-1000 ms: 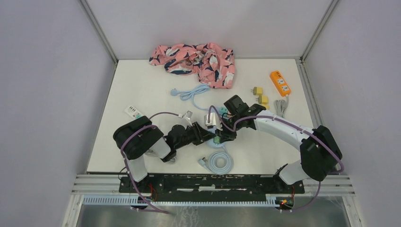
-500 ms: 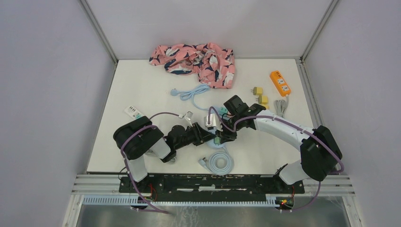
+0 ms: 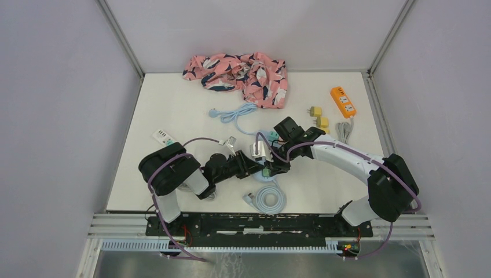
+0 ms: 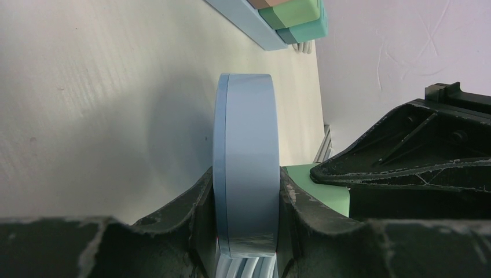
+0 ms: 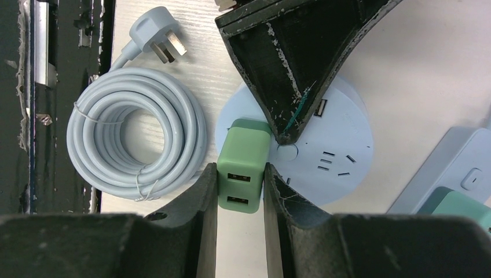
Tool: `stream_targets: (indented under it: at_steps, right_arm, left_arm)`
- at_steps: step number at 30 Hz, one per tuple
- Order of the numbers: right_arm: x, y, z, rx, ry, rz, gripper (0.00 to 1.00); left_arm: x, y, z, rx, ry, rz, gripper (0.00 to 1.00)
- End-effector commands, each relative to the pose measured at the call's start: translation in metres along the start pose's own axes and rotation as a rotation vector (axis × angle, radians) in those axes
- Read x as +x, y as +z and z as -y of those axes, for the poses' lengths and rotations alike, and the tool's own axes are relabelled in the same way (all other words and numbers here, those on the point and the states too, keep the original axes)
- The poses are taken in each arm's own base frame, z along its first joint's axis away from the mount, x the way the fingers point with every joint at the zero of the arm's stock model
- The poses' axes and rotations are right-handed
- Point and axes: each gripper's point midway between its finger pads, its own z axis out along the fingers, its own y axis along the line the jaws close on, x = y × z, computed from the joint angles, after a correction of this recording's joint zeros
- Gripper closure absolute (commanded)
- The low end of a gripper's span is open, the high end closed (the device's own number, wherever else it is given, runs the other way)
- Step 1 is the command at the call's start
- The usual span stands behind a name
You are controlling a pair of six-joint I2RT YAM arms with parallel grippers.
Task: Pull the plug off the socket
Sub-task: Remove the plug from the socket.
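Note:
A round light-blue socket is held up off the table with a green USB plug standing in it. My right gripper is shut on the green plug, one finger on each side. My left gripper is shut on the socket, which shows edge-on between its fingers; the green plug shows just beyond it. In the top view both grippers meet at the plug near the table's front middle. One left finger lies over the socket's face.
A coiled grey cable with its plug lies beside the socket. A blue power strip lies close on the other side. Farther off are a pink cloth, an orange power strip, yellow adapters and a blue cable.

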Motion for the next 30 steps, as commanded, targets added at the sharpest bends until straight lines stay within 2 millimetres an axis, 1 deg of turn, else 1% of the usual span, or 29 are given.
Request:
stream_targets:
  at_steps: [1,3,6,8,10,12,15,16,17,18,19,22,24,25,27,30]
  right_arm:
    - [-0.017,-0.001,0.007,0.035,0.037,0.012,1.00]
    - [-0.010,-0.005,0.021,0.099,0.065,-0.011,1.00]
    - [-0.002,-0.010,0.029,0.133,0.080,-0.038,1.00]
    - [-0.001,-0.012,0.029,0.131,0.083,-0.046,1.00]
    - [-0.001,-0.013,0.024,0.108,0.077,-0.041,1.00]
    - [-0.006,-0.011,0.007,0.014,0.045,-0.008,1.00]
    - [-0.021,-0.010,-0.039,-0.220,-0.045,0.106,1.00]
    - [-0.024,-0.010,-0.049,-0.259,-0.064,0.133,1.00]
    - [-0.023,-0.009,-0.049,-0.258,-0.074,0.133,1.00]
    - [-0.021,-0.007,-0.045,-0.234,-0.068,0.121,1.00]
    - [-0.017,-0.004,-0.036,-0.188,-0.050,0.097,1.00]
    - [-0.003,0.000,0.004,0.007,0.024,-0.009,1.00]
    - [0.005,-0.003,0.029,0.124,0.081,-0.063,1.00]
    - [0.007,-0.006,0.037,0.161,0.103,-0.074,1.00]
    - [0.012,-0.009,0.043,0.184,0.122,-0.088,1.00]
    - [0.014,-0.015,0.042,0.184,0.114,-0.084,1.00]
  left_arm:
    - [-0.020,0.001,0.018,0.063,0.055,0.083,0.97]
    - [-0.021,0.001,0.017,0.057,0.055,0.087,0.97]
    - [-0.022,0.000,0.016,0.051,0.055,0.097,0.97]
    - [-0.023,0.000,0.016,0.048,0.054,0.102,0.97]
    - [-0.023,-0.001,0.016,0.048,0.056,0.101,0.97]
    - [-0.023,-0.001,0.015,0.046,0.057,0.104,0.97]
    - [-0.023,-0.001,0.015,0.045,0.057,0.104,0.97]
    - [-0.023,-0.001,0.015,0.045,0.057,0.103,0.97]
    - [-0.023,-0.001,0.015,0.046,0.057,0.102,0.97]
    - [-0.023,-0.001,0.015,0.045,0.057,0.104,0.97]
    - [-0.023,-0.001,0.015,0.045,0.057,0.103,0.97]
    - [-0.024,-0.001,0.014,0.042,0.059,0.107,0.97]
    - [-0.024,-0.001,0.014,0.041,0.060,0.108,0.97]
    - [-0.024,-0.001,0.013,0.038,0.059,0.108,0.97]
    - [-0.024,-0.002,0.012,0.033,0.058,0.112,0.97]
    - [-0.025,-0.003,0.010,0.026,0.053,0.123,0.97]
